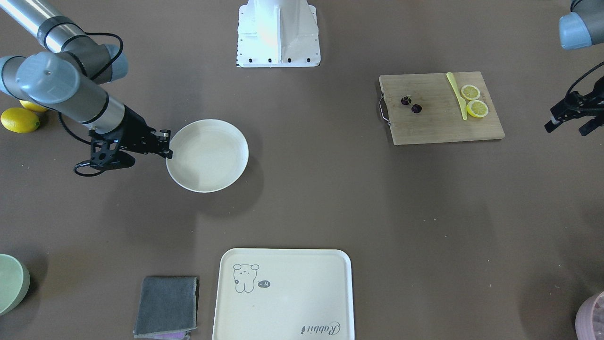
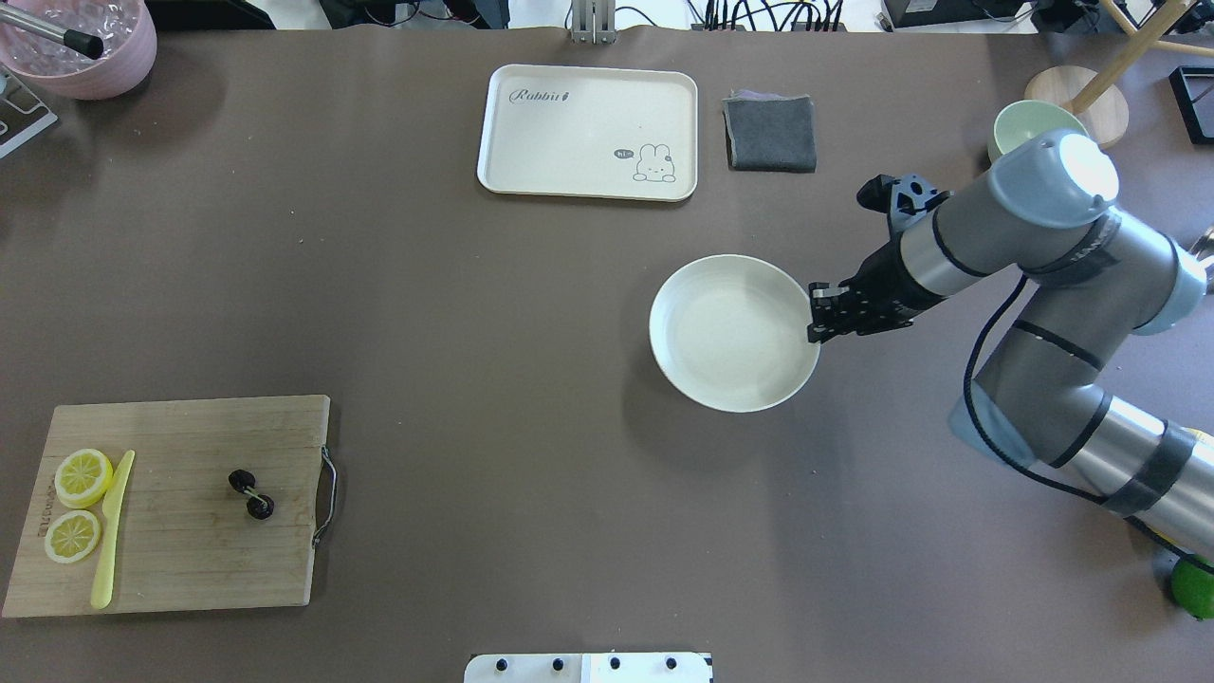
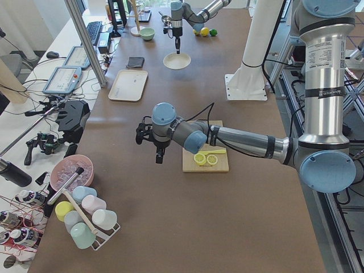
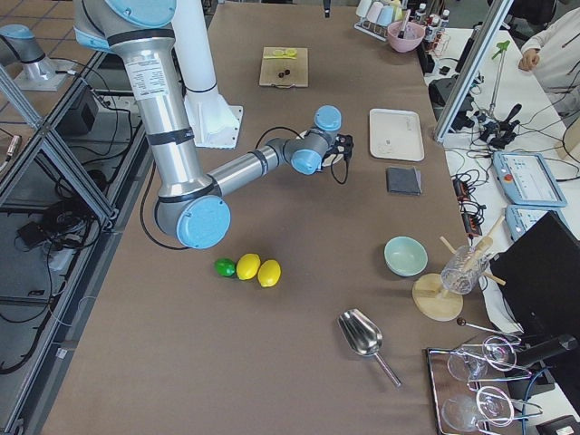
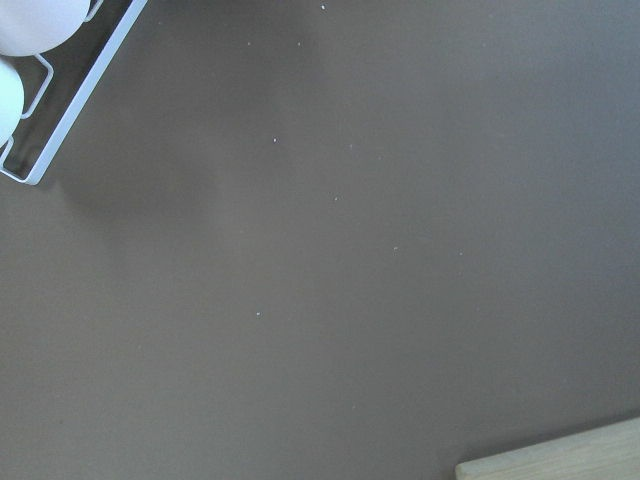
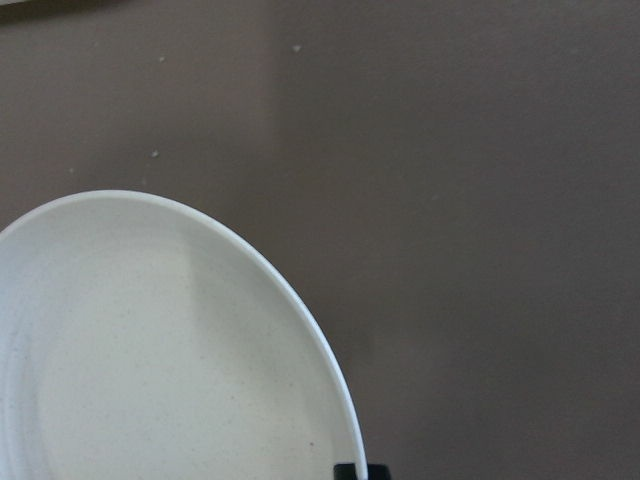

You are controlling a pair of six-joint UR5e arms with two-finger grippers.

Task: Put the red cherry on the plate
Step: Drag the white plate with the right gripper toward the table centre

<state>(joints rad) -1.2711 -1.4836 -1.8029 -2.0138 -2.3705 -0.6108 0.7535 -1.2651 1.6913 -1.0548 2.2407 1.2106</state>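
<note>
Right pincer (image 2: 816, 321) meets plate (image 2: 730, 332) rim; red cherry (image 2: 250, 494) lies well apart.

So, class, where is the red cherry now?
The red cherry lies lower left in the overhead view, on the cutting board, between the yellow knife and the board's handle.

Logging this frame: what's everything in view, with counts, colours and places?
red cherry: one pair, dark maroon, on the cutting board
plate: one, cream-white, mid-table, empty
cutting board: one, wooden, robot's left side
lemon slices: two, yellow, on the board
knife: one, yellow, beside the slices
tray: one, cream, far edge
cloth: one, grey, beside the tray
bowl: one, pale green, far right corner
lemons: two, yellow, by the right arm
lime: one, green, beside the lemons
right gripper: one, black, at the plate's rim
left gripper: one, black, open, beyond the board
</note>
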